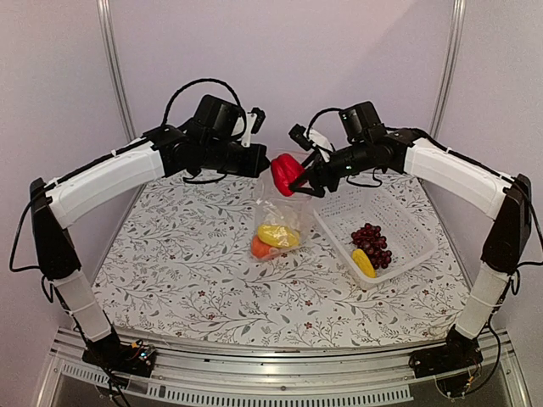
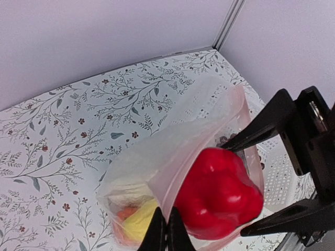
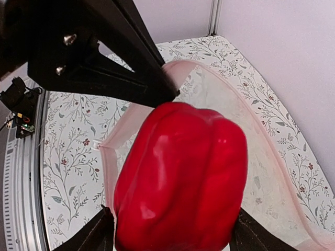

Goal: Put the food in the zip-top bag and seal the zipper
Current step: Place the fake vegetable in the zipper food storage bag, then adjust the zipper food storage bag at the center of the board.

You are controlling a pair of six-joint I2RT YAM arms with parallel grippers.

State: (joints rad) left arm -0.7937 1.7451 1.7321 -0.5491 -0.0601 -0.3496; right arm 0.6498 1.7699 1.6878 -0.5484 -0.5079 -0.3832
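My left gripper (image 1: 265, 161) is shut on the zipper (image 2: 168, 194), holding the clear zip-top bag (image 1: 276, 216) up by its mouth edge. The mouth gapes open. My right gripper (image 3: 170, 230) holds the red pepper (image 3: 180, 178) with a finger pressed against each side. The pepper (image 2: 220, 193) sits at the bag's mouth, partly inside the pinkish rim (image 3: 107, 172). At the bottom of the bag lie a yellow piece (image 1: 277, 235) and an orange piece (image 1: 261, 248). Purple grapes (image 1: 372, 237) and another yellow piece (image 1: 363, 262) lie in the basket.
The white lattice basket (image 1: 407, 222) stands just right of the bag on the floral tablecloth (image 1: 187, 254). Both arms meet above the table's far middle. Pale walls close in behind, with a corner post (image 2: 227, 23).
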